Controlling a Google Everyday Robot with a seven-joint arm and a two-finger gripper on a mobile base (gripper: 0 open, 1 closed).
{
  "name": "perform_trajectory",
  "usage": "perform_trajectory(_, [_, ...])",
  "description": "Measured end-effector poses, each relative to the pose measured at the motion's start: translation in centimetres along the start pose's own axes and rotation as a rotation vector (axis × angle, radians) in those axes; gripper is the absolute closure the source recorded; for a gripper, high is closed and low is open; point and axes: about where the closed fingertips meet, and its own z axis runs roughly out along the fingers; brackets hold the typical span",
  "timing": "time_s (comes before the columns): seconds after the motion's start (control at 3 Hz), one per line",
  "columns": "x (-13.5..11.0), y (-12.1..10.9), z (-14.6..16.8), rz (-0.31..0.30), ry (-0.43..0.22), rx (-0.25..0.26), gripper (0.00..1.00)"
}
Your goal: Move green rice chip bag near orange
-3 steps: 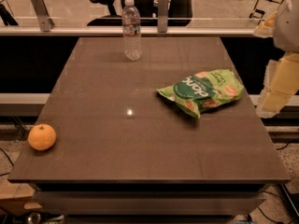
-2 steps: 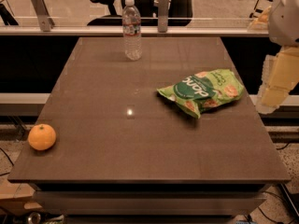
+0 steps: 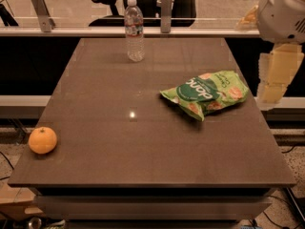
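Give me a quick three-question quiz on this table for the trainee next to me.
1. True or false: the bag touches the orange.
2. Where does the bottle stand? A) near the far edge of the table; B) beside the orange; C) on the bag.
3. The gripper hangs just beyond the table's edge. Which thing lies nearest to it?

Key: 1. False; they lie far apart, at opposite sides of the table. 2. A. 3. The bag.
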Motion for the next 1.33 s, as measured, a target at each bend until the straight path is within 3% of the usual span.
perform_trajectory(0.67, [-0.1, -1.4, 2.8, -0.122, -0.078, 0.021, 0.00])
perform_trajectory(1.33, [0.9, -3.7, 5.5, -0.166, -0.137, 0.043, 0.00])
